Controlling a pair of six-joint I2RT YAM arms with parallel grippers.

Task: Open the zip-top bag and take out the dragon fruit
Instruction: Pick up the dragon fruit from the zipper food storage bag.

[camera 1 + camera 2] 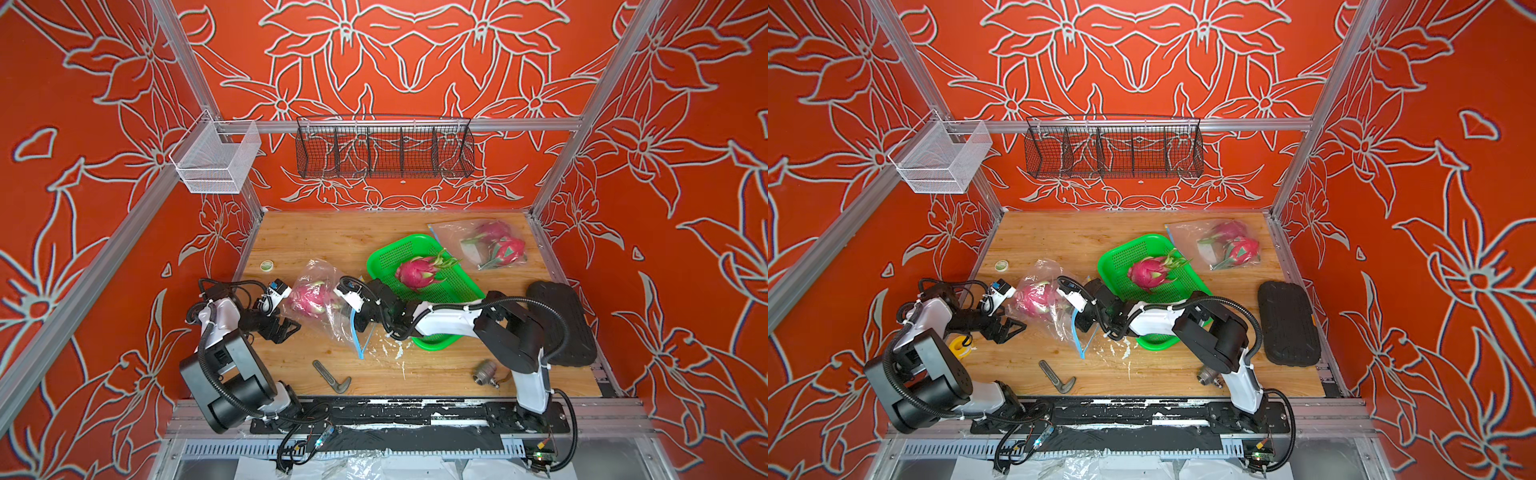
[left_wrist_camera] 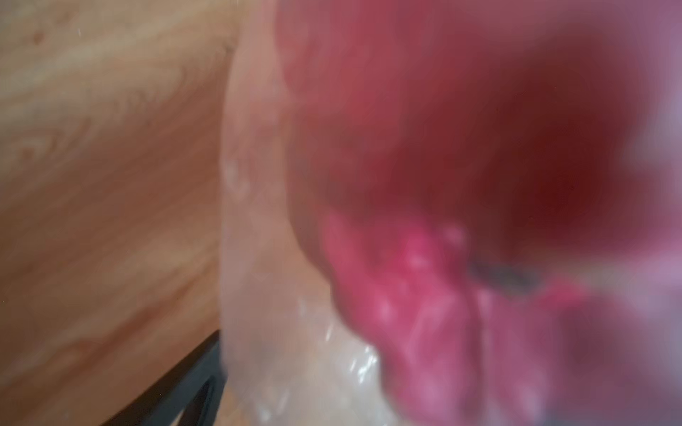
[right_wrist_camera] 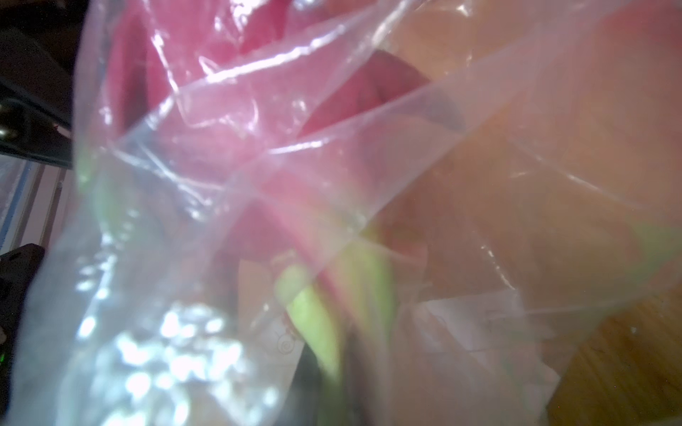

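Observation:
A clear zip-top bag point(image 1: 332, 328) with a blue zip edge lies crumpled on the table's left-centre, and one magenta dragon fruit point(image 1: 309, 300) sits inside it. My left gripper point(image 1: 287, 331) is open just left of the bag; in the left wrist view one black finger point(image 2: 173, 391) shows beside the blurred bag film point(image 2: 265, 295) and fruit point(image 2: 443, 147). My right gripper point(image 1: 358, 321) is shut on the bag's film near the zip, on the bag's right side. Film point(image 3: 332, 147) covers the right wrist view, so its fingers are hidden there.
A green basket point(image 1: 386, 253) holds one dragon fruit point(image 1: 415, 272). A second bag point(image 1: 457, 232) with two fruits lies at the back right. Also on the table: black pad point(image 1: 561, 324), metal fitting point(image 1: 486, 372), grey L-shaped tool point(image 1: 332, 376), small round lid point(image 1: 267, 266), yellow roll point(image 1: 960, 345), white crumbs point(image 1: 390, 349).

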